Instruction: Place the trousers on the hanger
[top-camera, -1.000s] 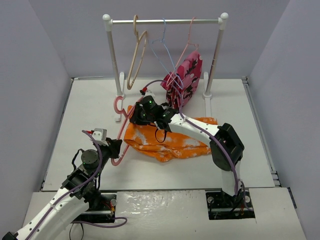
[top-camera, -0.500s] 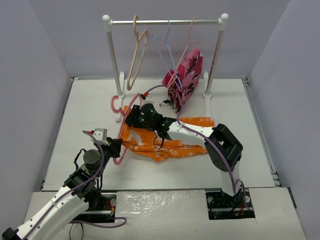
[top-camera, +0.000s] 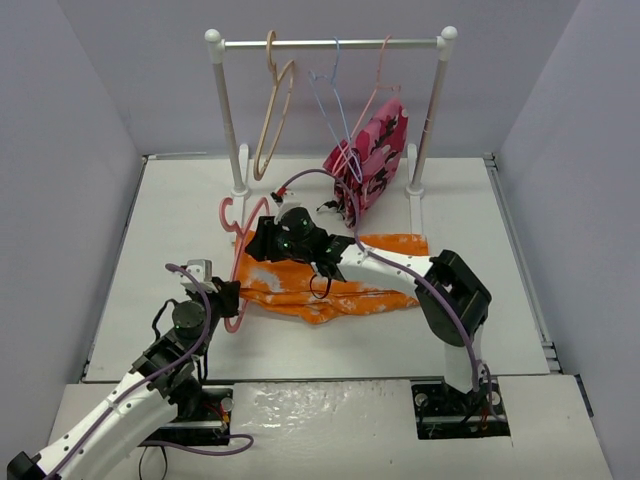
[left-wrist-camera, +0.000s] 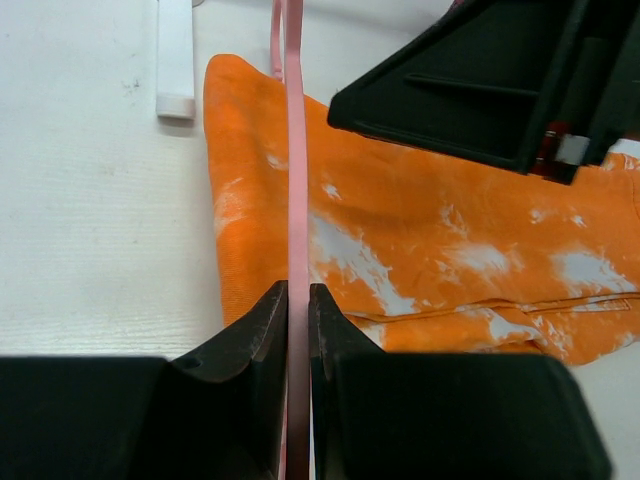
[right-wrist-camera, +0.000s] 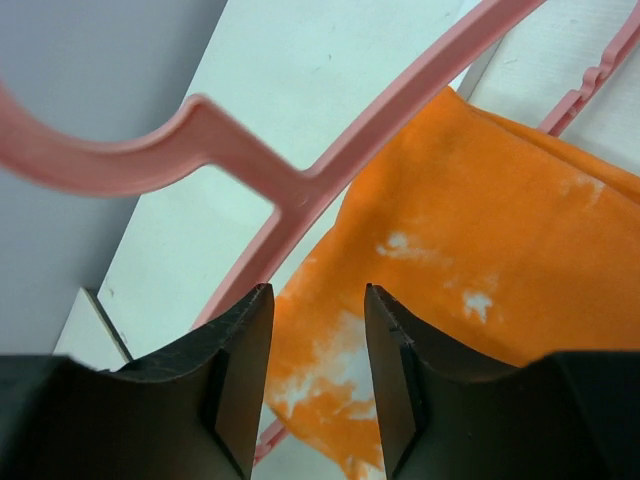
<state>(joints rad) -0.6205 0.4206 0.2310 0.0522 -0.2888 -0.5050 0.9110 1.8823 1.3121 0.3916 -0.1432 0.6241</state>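
Note:
The orange trousers (top-camera: 360, 290) with white blotches lie crumpled on the table, also in the left wrist view (left-wrist-camera: 420, 230) and the right wrist view (right-wrist-camera: 470, 250). The pink hanger (top-camera: 237, 270) stands on edge at their left end, hook toward the rack. My left gripper (top-camera: 228, 298) is shut on the hanger's thin bar (left-wrist-camera: 295, 150), which runs up between the jaws (left-wrist-camera: 298, 290). My right gripper (top-camera: 258, 243) hovers over the left end of the trousers, open (right-wrist-camera: 318, 292), with only cloth below the gap. The hanger's hook and arm (right-wrist-camera: 300, 190) pass just beyond its fingertips.
A white clothes rack (top-camera: 330, 43) stands at the back with a beige hanger (top-camera: 272, 120), a thin light-blue hanger (top-camera: 335, 110) and a pink-red camouflage garment (top-camera: 368, 155) hanging low near the trousers. The rack's left foot (left-wrist-camera: 175, 60) lies near the hanger. Grey walls enclose the table.
My right gripper has moved left along the trousers toward the hanger and its jaws have opened. The trousers now lie flatter and longer. The left gripper keeps its hold.

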